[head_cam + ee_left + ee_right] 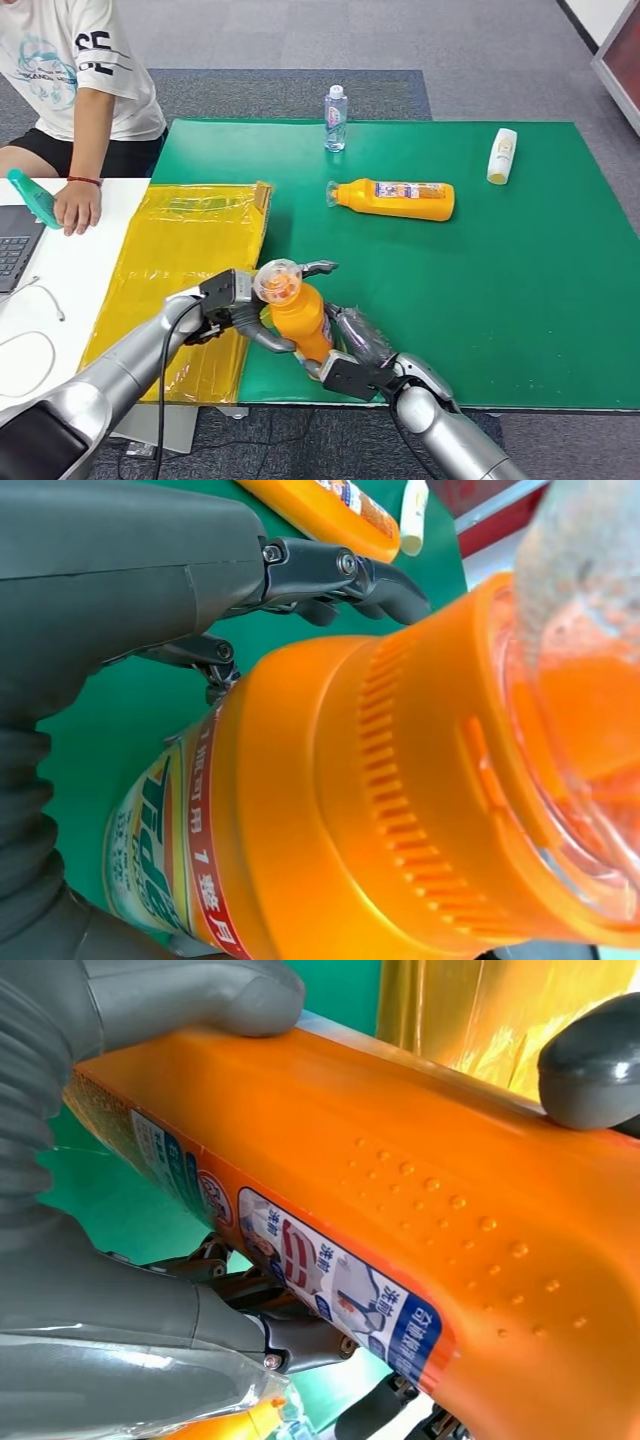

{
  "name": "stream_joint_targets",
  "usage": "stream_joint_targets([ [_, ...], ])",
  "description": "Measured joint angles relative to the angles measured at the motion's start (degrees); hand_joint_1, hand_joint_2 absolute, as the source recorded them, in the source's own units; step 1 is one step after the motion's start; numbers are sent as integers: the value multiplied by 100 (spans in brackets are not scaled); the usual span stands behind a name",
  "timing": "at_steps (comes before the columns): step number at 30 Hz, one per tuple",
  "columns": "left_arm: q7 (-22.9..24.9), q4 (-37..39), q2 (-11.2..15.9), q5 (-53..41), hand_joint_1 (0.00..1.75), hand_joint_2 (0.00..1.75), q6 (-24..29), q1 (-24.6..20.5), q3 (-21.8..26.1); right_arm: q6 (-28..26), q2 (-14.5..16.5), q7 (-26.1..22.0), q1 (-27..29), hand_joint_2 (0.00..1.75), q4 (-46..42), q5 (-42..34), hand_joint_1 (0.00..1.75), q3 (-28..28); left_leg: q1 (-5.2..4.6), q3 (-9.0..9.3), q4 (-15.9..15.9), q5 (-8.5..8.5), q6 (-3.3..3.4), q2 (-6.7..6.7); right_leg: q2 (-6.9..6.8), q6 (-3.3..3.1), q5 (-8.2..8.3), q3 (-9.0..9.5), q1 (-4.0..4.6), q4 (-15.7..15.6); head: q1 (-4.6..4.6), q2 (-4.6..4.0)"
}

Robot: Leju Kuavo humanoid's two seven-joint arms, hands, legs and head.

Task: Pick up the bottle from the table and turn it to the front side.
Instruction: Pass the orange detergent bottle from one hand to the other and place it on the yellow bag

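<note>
An orange detergent bottle (303,318) with a clear cap (277,281) is held up over the near edge of the green mat (490,300), cap end tilted toward me. My right hand (353,352) grips its lower body, thumb (198,995) on one side and fingers (302,1340) under the label. My left hand (240,305) holds the neck end, thumb beneath and one finger (317,268) stretched over the top. The bottle (362,800) lies close along my left hand's fingers (340,568). The bottle's labelled side (324,1260) shows in the right wrist view.
A second orange bottle (394,200) lies on the mat, with a small water bottle (336,118) and a white bottle (502,155) further back. A yellow plastic bag (189,245) covers the mat's left. A person's hand (77,206) rests on the white table (83,280) by a laptop (11,248).
</note>
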Motion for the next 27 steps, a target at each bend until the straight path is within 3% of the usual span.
stream_joint_targets([
  [6, -22, 0, 0, 177, 12, 175, -7, 86, 25, 7, 0, -6, 14, 175, 0, -2, 175, 0, 0, 0, 0, 0, 0, 0, 0, 0, 0, -1, 0, 0, 0, 0],
  [10, -29, 0, -7, 234, 175, 175, -15, 140, 60, 5, 0, -5, 30, 175, 0, -5, 175, -8, 0, 0, 0, 0, 0, 0, 0, 0, 0, -1, 0, 0, 0, 0],
  [27, -42, -2, -108, 408, 175, 175, -117, 382, 341, -603, 36, 222, 86, 175, -20, 595, 175, 22, 0, 0, 0, 0, 0, 0, 0, 0, 0, 0, 0, 0, 1, 0],
])
